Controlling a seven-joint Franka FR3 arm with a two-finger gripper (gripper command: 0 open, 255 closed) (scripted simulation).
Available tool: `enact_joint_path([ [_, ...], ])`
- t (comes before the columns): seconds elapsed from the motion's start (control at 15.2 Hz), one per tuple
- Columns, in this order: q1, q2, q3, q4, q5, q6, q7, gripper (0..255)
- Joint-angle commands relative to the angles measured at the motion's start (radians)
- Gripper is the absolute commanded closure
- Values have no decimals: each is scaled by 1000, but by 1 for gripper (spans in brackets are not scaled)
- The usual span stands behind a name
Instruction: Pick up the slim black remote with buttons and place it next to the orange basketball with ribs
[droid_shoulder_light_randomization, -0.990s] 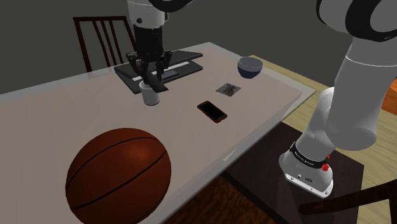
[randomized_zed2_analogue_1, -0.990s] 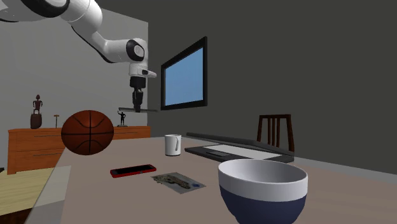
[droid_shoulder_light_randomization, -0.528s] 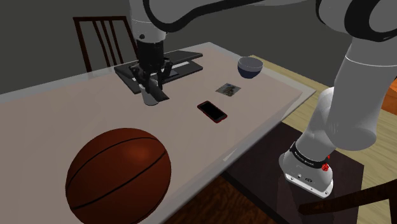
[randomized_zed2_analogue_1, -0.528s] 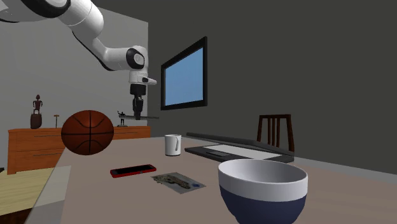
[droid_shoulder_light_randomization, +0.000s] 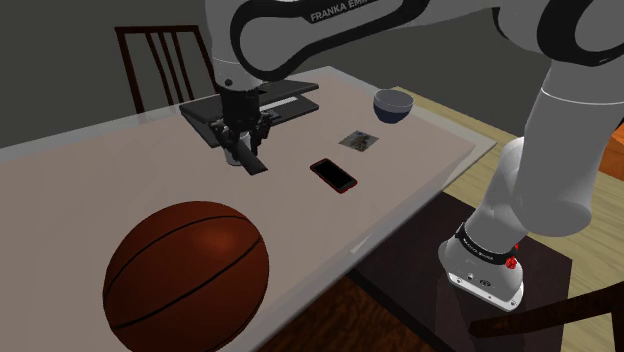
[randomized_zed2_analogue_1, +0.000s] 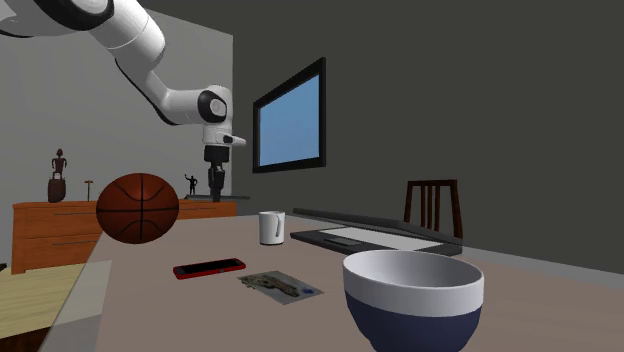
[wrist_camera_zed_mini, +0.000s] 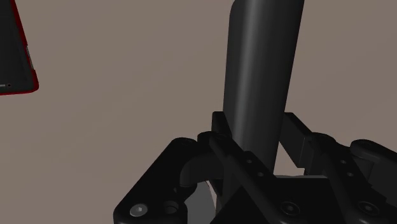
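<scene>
1. The fingers (wrist_camera_zed_mini: 299, 133) are pinched on the slim black remote (wrist_camera_zed_mini: 261, 76). In the wrist view its dark body runs out lengthwise from between them, over the bare brown table (wrist_camera_zed_mini: 127, 95)
2. In the shoulder view the white arm (droid_shoulder_light_randomization: 300, 30) reaches down over the far part of the table. The remote (droid_shoulder_light_randomization: 252, 161) slants from the fingers down toward that view's right, just in front of the dark laptop (droid_shoulder_light_randomization: 275, 98)
3. In the second exterior view the fingers (randomized_zed2_analogue_1: 214, 186) hang above the table's far end; I cannot tell there how the remote lies
4. The orange-brown ribbed basketball (droid_shoulder_light_randomization: 185, 275) rests on the near end of the table in the shoulder view, well apart from the held remote
5. A black phone with a red edge (droid_shoulder_light_randomization: 333, 175) lies flat between the remote and the table's edge on the shoulder view's right; in the wrist view its corner (wrist_camera_zed_mini: 13, 51) shows off to one side of the fingers
6. A small picture card (droid_shoulder_light_randomization: 360, 141) lies beyond the phone, and a dark blue bowl with a white rim (randomized_zed2_analogue_1: 413, 300) stands further along
7. A white mug (randomized_zed2_analogue_1: 270, 227) stands upright beside the laptop
8. A dark wooden chair (droid_shoulder_light_randomization: 160, 60) stands behind the table
</scene>
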Motion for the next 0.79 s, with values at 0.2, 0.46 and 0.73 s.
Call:
enact_joint_path([
  [0.2, 2, 19, -1, -44, -4, 63, 1, 255],
  [0.46, 3, 35, -1, -77, -7, 112, 1, 255],
  [0.73, 4, 54, -3, -106, -10, 160, 1, 255],
])
